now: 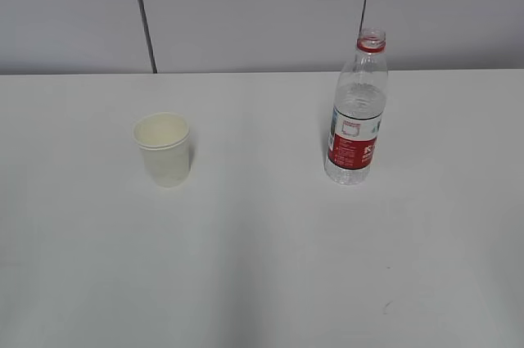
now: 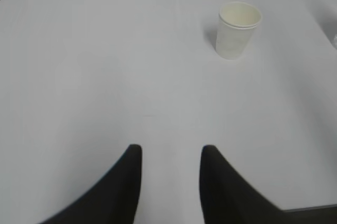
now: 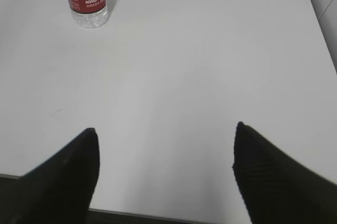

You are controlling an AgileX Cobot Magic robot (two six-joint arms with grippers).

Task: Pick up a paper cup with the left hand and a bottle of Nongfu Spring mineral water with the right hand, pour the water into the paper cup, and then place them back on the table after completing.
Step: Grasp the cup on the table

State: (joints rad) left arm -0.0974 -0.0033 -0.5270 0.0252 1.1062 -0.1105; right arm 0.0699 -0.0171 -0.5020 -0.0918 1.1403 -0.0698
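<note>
A plain white matte worktop [image 1: 262,266] fills the scene, backed by a pale grey panelled wall [image 1: 254,8] with two dark vertical seams.

Neither arm appears in the exterior view. In the left wrist view the left pincer [image 2: 171,153] hovers over bare worktop, its two black fingers a moderate gap apart and grasping nothing. In the right wrist view the right pincer [image 3: 166,129] is spread wide, its black fingers [image 3: 71,174] at the lower corners of the frame, also released and empty, above the near edge of the worktop.

The paper cup [image 1: 164,149] stands upright at about 9 o'clock from the centre of the exterior view. It is off-white with a rolled rim; its mouth is open, and whether it holds liquid cannot be told. From the left pincer it lies at about 1 o'clock, well apart.

The bottle [image 1: 357,110] stands upright at about 2 o'clock from the centre, well apart from the cup. It is clear plastic with a red neck ring, no cap visible, and a red-and-white label. The water [image 1: 358,102] reaches roughly to the shoulder. From the right pincer the bottle lies at about 11 o'clock, well apart.
</note>
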